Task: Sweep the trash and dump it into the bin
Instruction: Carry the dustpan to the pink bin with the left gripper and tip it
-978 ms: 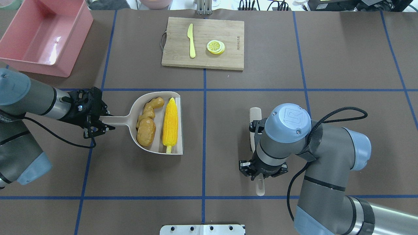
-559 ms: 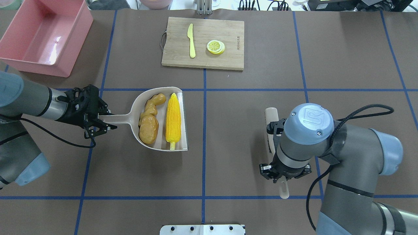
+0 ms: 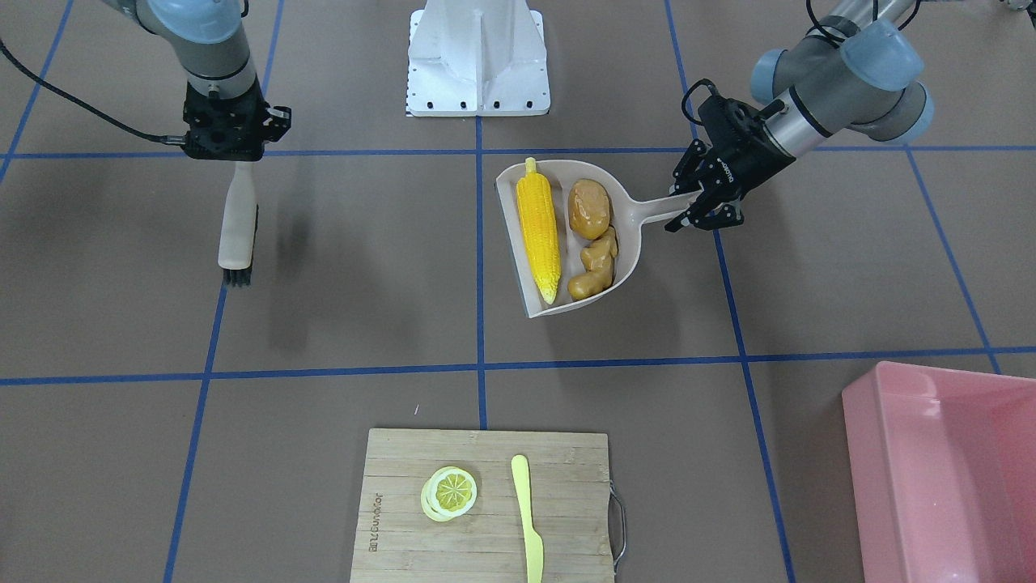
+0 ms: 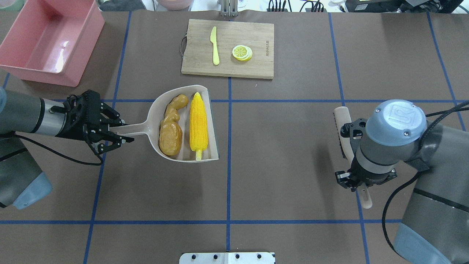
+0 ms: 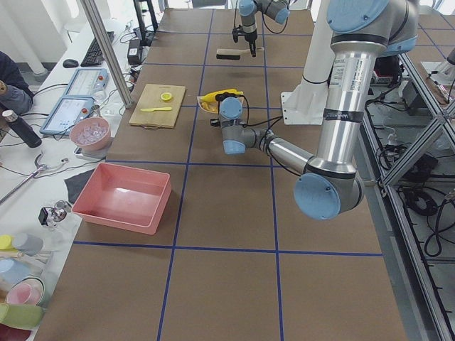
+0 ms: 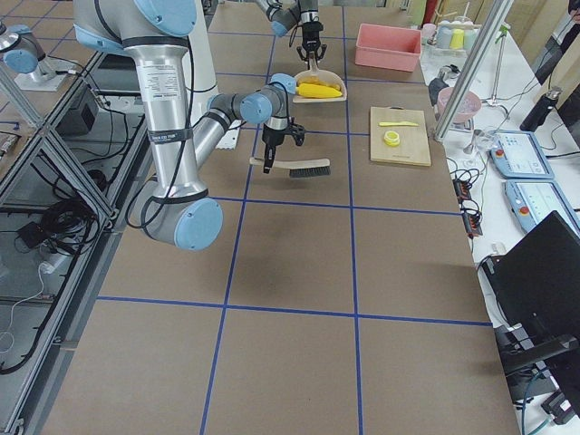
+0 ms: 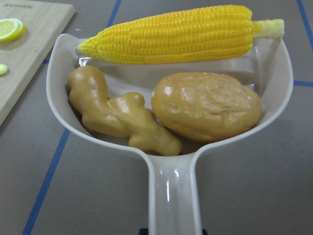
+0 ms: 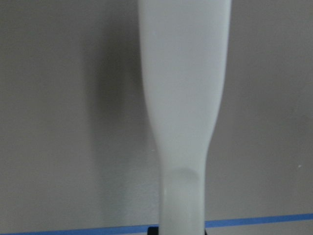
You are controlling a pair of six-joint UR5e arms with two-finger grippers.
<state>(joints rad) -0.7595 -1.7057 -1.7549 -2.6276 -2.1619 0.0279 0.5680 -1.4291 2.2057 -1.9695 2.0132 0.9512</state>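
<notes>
My left gripper point(image 4: 113, 135) is shut on the handle of a beige dustpan point(image 4: 154, 110) and holds it level, apparently a little above the table. In the pan lie the yellow corn cob point(image 4: 198, 121), the brown potato point(image 4: 170, 138) and the tan ginger root point(image 4: 173, 109); they show close up in the left wrist view, corn point(image 7: 171, 34), potato point(image 7: 205, 105), ginger point(image 7: 117, 115). The pink bin point(image 4: 88, 47) stands at the far left, apart from the pan. My right gripper point(image 4: 361, 185) is shut on a white brush point(image 4: 342, 121) far to the right.
A wooden cutting board point(image 4: 227, 68) at the far middle carries a pale yellow knife point(image 4: 214, 46) and lemon slices point(image 4: 242, 52). The robot's base plate point(image 4: 227, 257) sits at the near edge. Blue tape lines cross the brown table.
The left gripper has raised the loaded dustpan. The right arm has carried the brush well to the right, away from the pan.
</notes>
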